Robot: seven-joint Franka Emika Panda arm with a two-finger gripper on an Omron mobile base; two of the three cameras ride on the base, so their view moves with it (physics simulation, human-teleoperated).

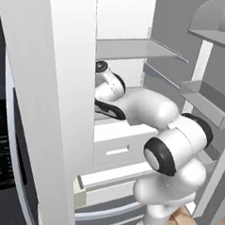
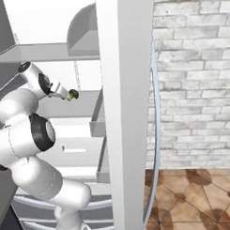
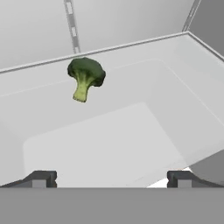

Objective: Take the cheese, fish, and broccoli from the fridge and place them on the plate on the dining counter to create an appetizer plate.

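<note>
The arm (image 1: 173,146) comes up from the floor, bends at a big white elbow and reaches into the open fridge (image 1: 63,106). In the left base view the wrist goes in behind the fridge's front wall, above the white drawer (image 1: 117,150). In the right base view the hand tips down and toward 3 o'clock, under a shelf.

In the hand view the claw (image 3: 109,178) is spread wide. One dark tip sits at 7 o'clock and the other at 5 o'clock. Nothing is between them.

There is one broccoli (image 3: 85,76). In the hand view it is at 11 o'clock, past the tips and apart from them, with its green head up and its pale stem down. It shows against the far wall of a pale white tub (image 3: 131,131). I cannot tell if it touches the tub. In the right base view the broccoli (image 2: 73,94) is a tiny green thing just beside the end of the hand.

The fridge door stands open at 3 o'clock in the left base view, with three grey bins (image 1: 207,99) on it.
</note>
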